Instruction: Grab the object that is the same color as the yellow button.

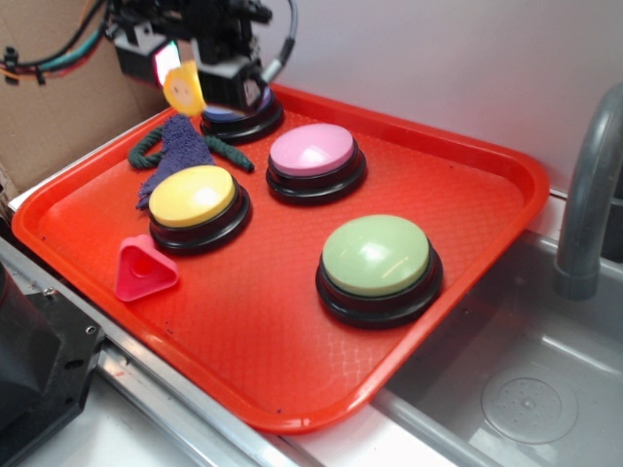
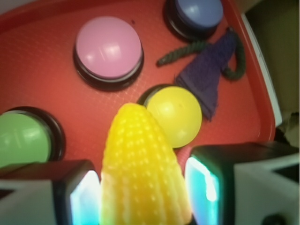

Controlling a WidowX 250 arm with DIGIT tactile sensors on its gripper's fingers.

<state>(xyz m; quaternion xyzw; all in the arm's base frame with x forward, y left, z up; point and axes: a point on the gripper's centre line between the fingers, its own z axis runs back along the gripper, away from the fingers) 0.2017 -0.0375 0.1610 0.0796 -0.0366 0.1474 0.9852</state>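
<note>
Our gripper [image 2: 143, 192] is clamped on the yellow corn [image 2: 140, 164], the 2 pads [image 2: 86, 197] pressing its ribbed flanks, and it hangs above the tray [image 1: 467, 175] near the blue button [image 1: 238, 117], well above the yellow button [image 1: 193, 195]. We judge the corn light, stiff and a bit slick. So the ribbed middle is the place to hold, not the tapered tip.

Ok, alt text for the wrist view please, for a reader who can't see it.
A yellow corn toy fills the foreground, clamped between the gripper fingers and held above a red tray. Below sit a yellow button, a pink button, a green button, a blue-purple button and a purple knitted piece.
</note>
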